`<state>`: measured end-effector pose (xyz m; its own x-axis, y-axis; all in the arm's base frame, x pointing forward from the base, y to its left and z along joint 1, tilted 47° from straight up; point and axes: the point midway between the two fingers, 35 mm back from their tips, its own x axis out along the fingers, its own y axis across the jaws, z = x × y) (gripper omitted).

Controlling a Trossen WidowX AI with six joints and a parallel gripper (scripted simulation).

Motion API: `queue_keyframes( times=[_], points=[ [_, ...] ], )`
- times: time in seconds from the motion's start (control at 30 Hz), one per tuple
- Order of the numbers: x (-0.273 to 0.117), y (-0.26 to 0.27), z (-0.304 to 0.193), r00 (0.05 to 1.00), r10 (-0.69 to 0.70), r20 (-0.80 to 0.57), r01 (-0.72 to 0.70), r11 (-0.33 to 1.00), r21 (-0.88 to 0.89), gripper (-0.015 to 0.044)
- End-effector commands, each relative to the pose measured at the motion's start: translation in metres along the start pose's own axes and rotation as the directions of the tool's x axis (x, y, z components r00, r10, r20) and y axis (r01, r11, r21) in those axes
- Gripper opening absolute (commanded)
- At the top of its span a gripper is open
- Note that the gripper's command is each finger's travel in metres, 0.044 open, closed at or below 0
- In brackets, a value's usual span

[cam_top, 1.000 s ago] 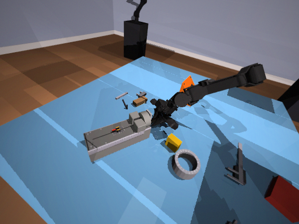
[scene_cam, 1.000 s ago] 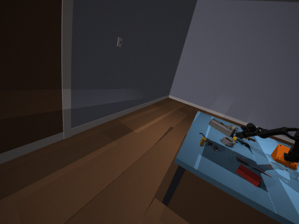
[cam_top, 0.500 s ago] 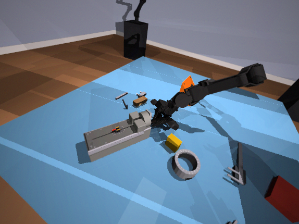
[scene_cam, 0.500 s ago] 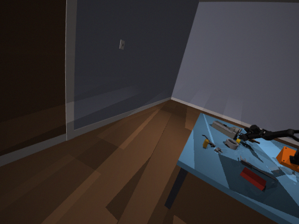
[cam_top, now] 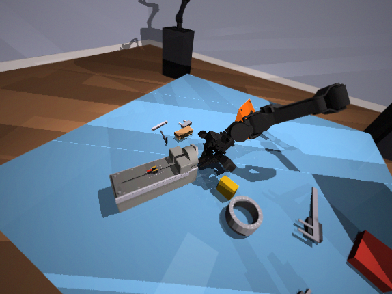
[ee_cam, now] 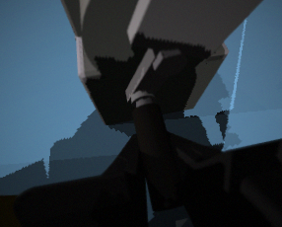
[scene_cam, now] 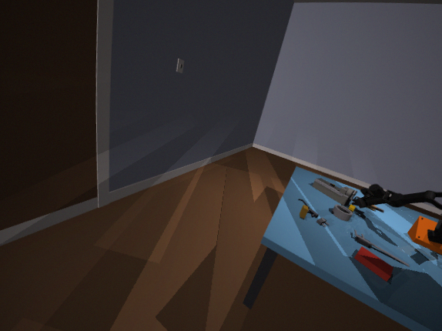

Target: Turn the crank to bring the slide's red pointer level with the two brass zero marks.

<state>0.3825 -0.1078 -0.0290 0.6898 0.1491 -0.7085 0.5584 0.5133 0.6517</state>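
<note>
The grey machine [cam_top: 136, 181] [scene_cam: 329, 191] [ee_cam: 182, 20] lies on the blue table, with a slotted top and a housing at its crank end. The red pointer [cam_top: 149, 171] is in the slot, close beside the brass marks [cam_top: 154, 167], its body slightly toward the end away from the crank; the picture is too coarse to tell exact level. My gripper [cam_top: 204, 158] [scene_cam: 355, 202] [ee_cam: 148, 137] is shut on the dark crank handle [ee_cam: 149, 120] at the housing end. The light grey crank arm [ee_cam: 140, 78] shows beyond the handle. The handle is hidden behind the fingers in the top and exterior views.
A yellow block [cam_top: 227, 188] [scene_cam: 352, 208] and a grey ring [cam_top: 233, 223] [scene_cam: 341, 216] stand near the gripper. A tan block [cam_top: 184, 132] lies behind the machine. A caliper-like tool [cam_top: 315, 205], a red block [cam_top: 370, 258] [scene_cam: 371, 263] and an orange piece [cam_top: 246, 111] [scene_cam: 421, 231] are farther off.
</note>
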Motion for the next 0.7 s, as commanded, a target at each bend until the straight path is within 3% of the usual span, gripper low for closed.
queue_keyframes(
  times=[0.0,0.67],
  points=[
    [-0.0029,0.0085,0.0025,1.000,0.021,0.003,-0.021,1.000,-0.009,0.0000],
    [-0.0079,0.0142,0.0068,1.000,0.021,0.004,-0.021,1.000,-0.009,0.0000]
  ],
)
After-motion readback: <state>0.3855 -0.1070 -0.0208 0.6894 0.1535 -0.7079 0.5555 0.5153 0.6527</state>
